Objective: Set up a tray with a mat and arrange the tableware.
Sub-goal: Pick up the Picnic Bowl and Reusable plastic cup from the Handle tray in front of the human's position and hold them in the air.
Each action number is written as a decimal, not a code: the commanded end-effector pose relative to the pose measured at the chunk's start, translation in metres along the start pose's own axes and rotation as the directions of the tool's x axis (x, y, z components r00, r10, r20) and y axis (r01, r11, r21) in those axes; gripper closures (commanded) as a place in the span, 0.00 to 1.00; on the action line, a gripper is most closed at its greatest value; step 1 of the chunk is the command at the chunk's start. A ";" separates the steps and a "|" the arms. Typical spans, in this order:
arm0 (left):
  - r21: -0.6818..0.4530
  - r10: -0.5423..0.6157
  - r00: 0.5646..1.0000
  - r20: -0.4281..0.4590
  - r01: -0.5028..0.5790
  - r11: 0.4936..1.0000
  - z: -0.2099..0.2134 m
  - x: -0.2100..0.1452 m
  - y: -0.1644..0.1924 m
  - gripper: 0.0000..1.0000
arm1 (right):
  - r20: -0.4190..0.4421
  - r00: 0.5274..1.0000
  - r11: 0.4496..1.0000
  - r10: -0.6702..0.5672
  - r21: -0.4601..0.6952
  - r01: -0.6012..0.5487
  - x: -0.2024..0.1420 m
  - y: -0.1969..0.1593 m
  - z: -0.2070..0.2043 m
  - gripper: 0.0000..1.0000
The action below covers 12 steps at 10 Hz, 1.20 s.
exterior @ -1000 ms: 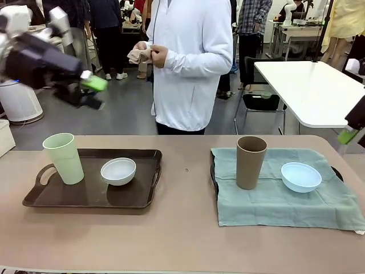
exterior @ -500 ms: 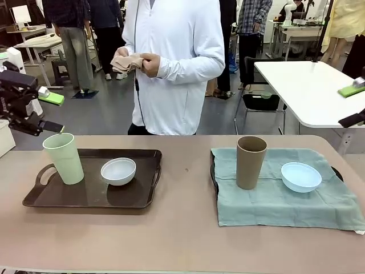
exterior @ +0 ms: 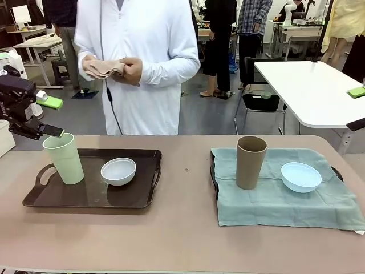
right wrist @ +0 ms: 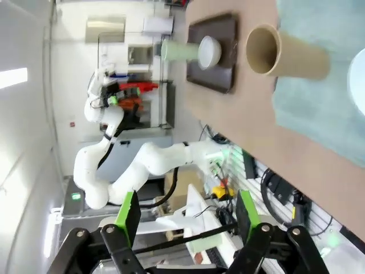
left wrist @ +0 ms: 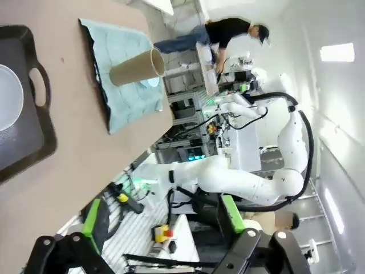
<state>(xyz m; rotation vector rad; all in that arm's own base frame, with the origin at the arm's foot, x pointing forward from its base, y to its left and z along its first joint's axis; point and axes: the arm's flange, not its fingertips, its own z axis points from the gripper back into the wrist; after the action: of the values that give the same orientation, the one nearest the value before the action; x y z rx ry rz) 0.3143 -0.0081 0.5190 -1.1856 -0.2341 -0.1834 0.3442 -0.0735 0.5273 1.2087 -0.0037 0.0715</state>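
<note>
A dark brown tray (exterior: 91, 197) on the left carries a pale green cup (exterior: 64, 158) and a white bowl (exterior: 118, 170). On the right, a teal mat (exterior: 285, 197) covers a second tray whose handle (exterior: 213, 171) peeks out; a brown cup (exterior: 251, 162) and a light blue bowl (exterior: 300, 176) stand on it. My left gripper (exterior: 50, 117) hovers open just left of and above the green cup. My right gripper (exterior: 356, 107) is open at the right edge, off the table. In the wrist views, the left gripper (left wrist: 161, 217) and right gripper (right wrist: 186, 214) hold nothing.
A person in a white top stands at the far side of the table, behind the left tray, holding a folded beige cloth (exterior: 105, 68) in both hands. A white table (exterior: 308, 91) stands at the back right. Bare tabletop (exterior: 185, 188) lies between the two trays.
My left gripper dropped from high at the upper left to beside the green cup. The right gripper shifted up at the right edge. The person stepped left with the cloth.
</note>
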 end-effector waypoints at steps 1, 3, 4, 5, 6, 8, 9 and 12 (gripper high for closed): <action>-0.224 0.364 0.930 0.056 -0.343 0.912 0.007 0.030 0.031 0.00 | -0.058 0.998 0.984 -0.020 0.176 0.030 -0.006 -0.013 0.002 0.12; -0.271 0.511 0.859 0.038 -0.483 0.833 0.032 0.036 0.063 0.00 | -0.073 0.996 0.967 -0.046 0.247 0.063 -0.014 -0.029 0.003 0.12; -0.248 0.529 0.848 0.017 -0.509 0.824 0.033 0.034 0.068 0.00 | -0.058 0.998 0.964 -0.038 0.260 0.052 -0.015 -0.035 0.002 0.12; -0.207 0.416 0.909 0.012 -0.405 0.891 0.015 0.025 0.062 0.00 | -0.080 0.996 0.982 -0.043 0.180 0.056 -0.013 -0.019 0.001 0.12; -0.207 0.416 0.909 0.012 -0.405 0.891 0.015 0.025 0.062 0.00 | -0.080 0.996 0.982 -0.043 0.180 0.056 -0.013 -0.019 0.001 0.12; -0.207 0.416 0.909 0.012 -0.405 0.891 0.015 0.025 0.062 0.00 | -0.080 0.996 0.982 -0.043 0.180 0.056 -0.013 -0.019 0.001 0.12; -0.207 0.416 0.909 0.012 -0.405 0.891 0.015 0.025 0.062 0.00 | -0.080 0.996 0.982 -0.043 0.180 0.056 -0.013 -0.019 0.001 0.12; -0.207 0.416 0.909 0.012 -0.405 0.891 0.015 0.025 0.062 0.00 | -0.080 0.996 0.982 -0.043 0.180 0.056 -0.013 -0.019 0.001 0.12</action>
<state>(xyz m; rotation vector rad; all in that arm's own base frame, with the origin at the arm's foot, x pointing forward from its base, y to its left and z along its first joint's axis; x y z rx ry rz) 0.3558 0.0266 0.4776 -1.4064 0.0129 0.2147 0.3334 -0.0812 0.5066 1.3935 0.1107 0.0821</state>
